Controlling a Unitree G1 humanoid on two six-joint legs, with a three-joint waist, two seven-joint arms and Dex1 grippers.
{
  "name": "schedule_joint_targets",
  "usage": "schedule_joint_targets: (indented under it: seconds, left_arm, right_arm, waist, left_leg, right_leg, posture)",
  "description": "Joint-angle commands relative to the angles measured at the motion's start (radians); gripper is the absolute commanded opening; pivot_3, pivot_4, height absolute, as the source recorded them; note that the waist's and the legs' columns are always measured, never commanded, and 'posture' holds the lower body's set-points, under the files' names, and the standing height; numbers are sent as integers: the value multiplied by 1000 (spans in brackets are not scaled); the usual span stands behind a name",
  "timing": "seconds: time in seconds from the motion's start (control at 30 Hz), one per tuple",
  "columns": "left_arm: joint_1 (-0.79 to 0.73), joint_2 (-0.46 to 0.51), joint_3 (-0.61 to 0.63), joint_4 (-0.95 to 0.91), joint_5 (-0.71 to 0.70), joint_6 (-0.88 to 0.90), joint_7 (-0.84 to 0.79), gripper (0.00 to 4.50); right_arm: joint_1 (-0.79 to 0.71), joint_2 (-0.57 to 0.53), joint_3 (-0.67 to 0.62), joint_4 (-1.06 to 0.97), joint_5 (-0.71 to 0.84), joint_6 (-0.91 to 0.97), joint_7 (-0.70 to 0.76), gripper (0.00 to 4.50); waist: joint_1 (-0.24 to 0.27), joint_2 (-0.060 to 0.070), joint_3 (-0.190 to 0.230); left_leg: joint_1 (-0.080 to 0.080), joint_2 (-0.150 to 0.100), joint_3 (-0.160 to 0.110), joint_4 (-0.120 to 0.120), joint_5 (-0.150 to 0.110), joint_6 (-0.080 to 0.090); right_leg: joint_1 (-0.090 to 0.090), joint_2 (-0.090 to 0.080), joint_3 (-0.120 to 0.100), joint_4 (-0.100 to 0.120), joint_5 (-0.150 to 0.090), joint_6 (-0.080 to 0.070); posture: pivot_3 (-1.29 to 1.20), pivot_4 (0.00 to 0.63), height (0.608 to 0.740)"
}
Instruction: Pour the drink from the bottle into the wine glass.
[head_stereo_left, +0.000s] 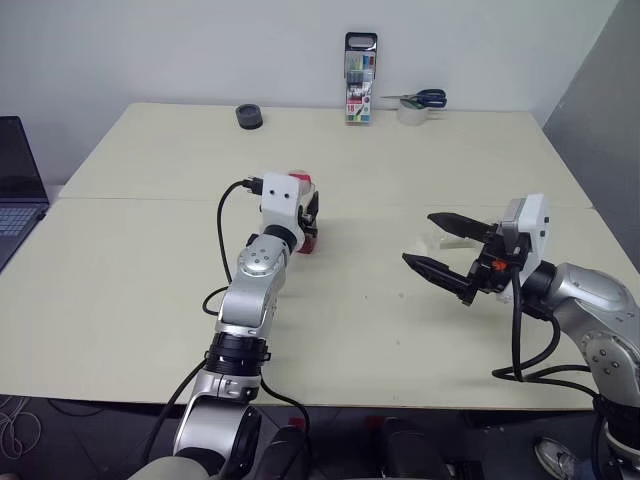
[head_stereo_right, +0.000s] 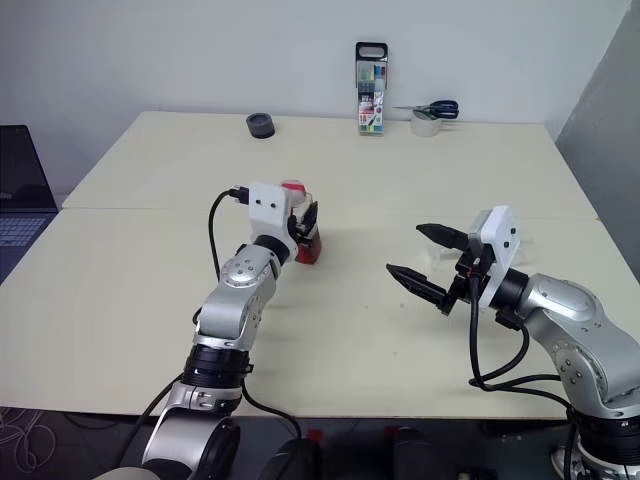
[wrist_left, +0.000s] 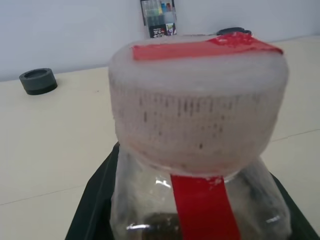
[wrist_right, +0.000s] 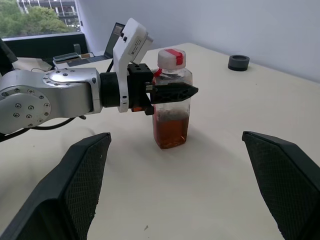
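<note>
The left gripper (wrist_right: 172, 92) pinches the bottle (wrist_right: 171, 112), which stands upright mid-table with the drink (wrist_right: 171, 131) filling its lower half. The right gripper (head_stereo_left: 445, 255) hovers well apart, fingers spread. At the table's (head_stereo_left: 150, 290) far edge sit a marker pack (head_stereo_left: 360, 78), scissors (head_stereo_left: 420, 98) on a tape roll (head_stereo_left: 411, 112), and a black cap (head_stereo_left: 249, 116); a laptop (head_stereo_left: 18, 185) lies off to the left.
</note>
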Motion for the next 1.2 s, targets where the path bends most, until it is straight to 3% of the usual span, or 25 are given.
schedule_joint_targets:
  seconds: [0.03,0.33,0.57,0.8,1.2]
  left_arm:
    - [10,11,17,-53,-7,2,-3,1820]
    - [25,105,49,-41,-126,-62,-222,1817]
    - [-55,215,54,168,-180,-203,-481,1814]
    - [-116,204,28,218,-241,-240,-661,1793]
    - [-188,147,-20,242,-275,-243,-828,1788]
  right_arm:
    - [-7,-2,-19,-11,5,-20,10,4500]
    - [-21,7,-8,-5,-17,-44,11,4500]
    - [-27,10,17,-2,-49,-67,10,4500]
    - [-5,46,17,-14,-92,-94,-50,4500]
    - [53,117,10,-124,-145,-65,-213,4500]
  waist:
    - [0,0,0]
    - [0,0,0]
    - [0,0,0]
    - [0,0,1]
    - [-1,1,1]
  left_leg:
    - [0,0,0,0,0,0]
    - [0,0,0,0,1,-1]
    - [0,0,0,0,1,-1]
    - [-3,0,0,0,0,0]
    - [-7,0,-2,3,1,-1]
  right_leg:
    - [0,0,0,0,0,0]
    - [0,0,0,0,0,0]
    - [0,0,0,0,0,0]
    - [-2,0,-1,0,0,0]
    - [-5,0,-2,1,0,0]
  posture:
    - [0,150,740]
    - [0,150,740]
    - [0,150,740]
    - [0,150,740]
    - [0,150,740]
